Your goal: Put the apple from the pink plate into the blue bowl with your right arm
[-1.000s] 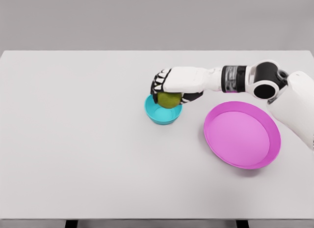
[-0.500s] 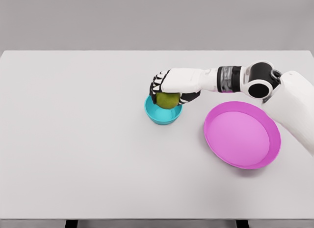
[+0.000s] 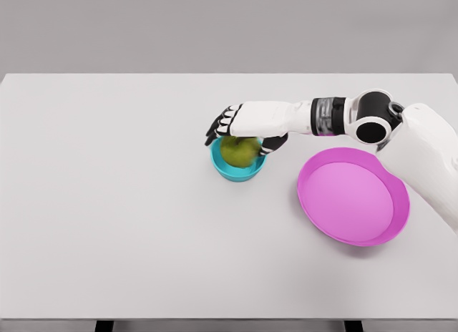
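green apple (image 3: 239, 151) in blue bowl (image 3: 237, 168); orientation indiscernible

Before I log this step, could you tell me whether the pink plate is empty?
Empty: the pink plate shows bare; the apple sits in the blue bowl.

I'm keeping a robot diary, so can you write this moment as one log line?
right robot hand: open, above bowl | apple: in blue bowl, released | pink plate: empty | left arm: not in view

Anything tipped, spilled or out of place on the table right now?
Nothing stands out. The blue bowl sits upright with the apple inside, the right hand is open just above it, and the pink plate lies flat and empty to the right.
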{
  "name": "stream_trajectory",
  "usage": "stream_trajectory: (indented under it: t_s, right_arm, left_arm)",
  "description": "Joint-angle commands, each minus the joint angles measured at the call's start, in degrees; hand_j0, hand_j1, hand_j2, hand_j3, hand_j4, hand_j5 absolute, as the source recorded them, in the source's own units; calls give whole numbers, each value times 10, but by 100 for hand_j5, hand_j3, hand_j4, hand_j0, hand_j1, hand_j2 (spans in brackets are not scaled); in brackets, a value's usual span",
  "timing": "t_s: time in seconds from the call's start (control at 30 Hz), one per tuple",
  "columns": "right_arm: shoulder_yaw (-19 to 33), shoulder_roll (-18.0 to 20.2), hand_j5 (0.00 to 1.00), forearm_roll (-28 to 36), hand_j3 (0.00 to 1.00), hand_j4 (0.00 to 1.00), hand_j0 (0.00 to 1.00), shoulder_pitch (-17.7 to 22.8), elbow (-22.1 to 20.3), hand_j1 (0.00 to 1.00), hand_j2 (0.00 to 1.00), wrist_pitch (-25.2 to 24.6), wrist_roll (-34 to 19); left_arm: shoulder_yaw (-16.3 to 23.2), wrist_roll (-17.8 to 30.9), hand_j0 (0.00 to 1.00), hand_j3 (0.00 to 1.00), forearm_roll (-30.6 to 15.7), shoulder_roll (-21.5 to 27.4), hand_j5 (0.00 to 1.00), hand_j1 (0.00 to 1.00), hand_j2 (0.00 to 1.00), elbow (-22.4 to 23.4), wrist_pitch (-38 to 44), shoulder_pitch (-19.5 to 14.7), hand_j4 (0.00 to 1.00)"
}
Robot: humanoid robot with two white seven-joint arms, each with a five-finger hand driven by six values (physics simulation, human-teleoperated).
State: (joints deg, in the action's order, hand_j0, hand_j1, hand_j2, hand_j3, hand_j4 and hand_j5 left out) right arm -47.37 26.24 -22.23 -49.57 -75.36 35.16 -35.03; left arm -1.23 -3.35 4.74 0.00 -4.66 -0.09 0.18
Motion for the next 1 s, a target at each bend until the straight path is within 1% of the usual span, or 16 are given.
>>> stream_trajectory:
  t_s: [0.0,0.2,0.27,0.3,0.37,0.4,0.43,0.47,0.53,0.57,0.6,0.67,0.7,0.73,0.9,0.97]
  right_arm:
    - [0,0,100,3,100,100,100,0,-1,100,100,-2,0]
    - [3,1,100,3,100,100,100,-4,-9,100,100,-2,0]
    - [9,12,100,6,100,100,100,-12,-39,100,100,-2,0]
    - [23,26,100,10,100,100,100,-14,-54,100,100,-2,0]
    - [79,62,100,12,100,100,100,-7,-89,100,100,-2,0]
    - [102,102,100,14,100,100,100,0,-108,100,100,-2,0]
    - [112,114,100,15,100,100,100,7,-112,100,100,-2,0]
    - [148,134,100,17,100,100,100,30,-116,100,100,-2,0]
    - [190,169,100,43,100,100,100,68,-117,100,100,-2,0]
    - [208,197,100,56,100,100,100,90,-117,100,100,-2,0]
    - [227,204,100,58,100,100,100,105,-115,100,100,-2,0]
    - [369,180,100,64,100,100,100,198,-113,100,100,-2,0]
    - [445,140,100,68,100,100,100,245,-116,100,100,-2,0]
    - [488,116,100,68,100,100,100,259,-114,100,100,-2,0]
    - [489,115,100,65,100,100,100,277,-74,100,100,-2,0]
    - [485,102,100,63,100,100,100,286,-73,100,100,-2,0]
  left_arm:
    - [0,0,100,100,0,0,100,100,100,0,0,0,100]
    - [0,0,100,100,0,0,100,100,100,0,0,0,100]
    - [0,0,100,100,0,0,100,100,100,0,0,0,100]
    - [0,0,100,100,0,0,100,100,100,0,0,0,100]
    - [0,0,100,100,0,0,100,100,100,0,0,0,100]
    - [0,0,100,100,0,0,100,100,100,0,0,0,100]
    - [0,0,100,100,0,0,100,100,100,0,0,0,100]
    - [0,0,100,100,0,0,100,100,100,0,0,0,100]
    - [0,0,100,100,0,0,100,100,100,0,0,0,100]
    - [0,0,100,100,0,0,100,100,100,0,0,0,100]
    - [0,0,100,100,0,0,100,100,100,0,0,0,100]
    - [0,0,100,100,0,0,100,100,100,0,0,0,100]
    - [0,0,100,100,0,0,100,100,100,0,0,0,100]
    - [0,0,100,100,0,0,100,100,100,0,0,0,100]
    - [0,0,100,100,0,0,100,100,100,0,0,0,100]
    - [0,0,100,100,0,0,100,100,100,0,0,0,100]
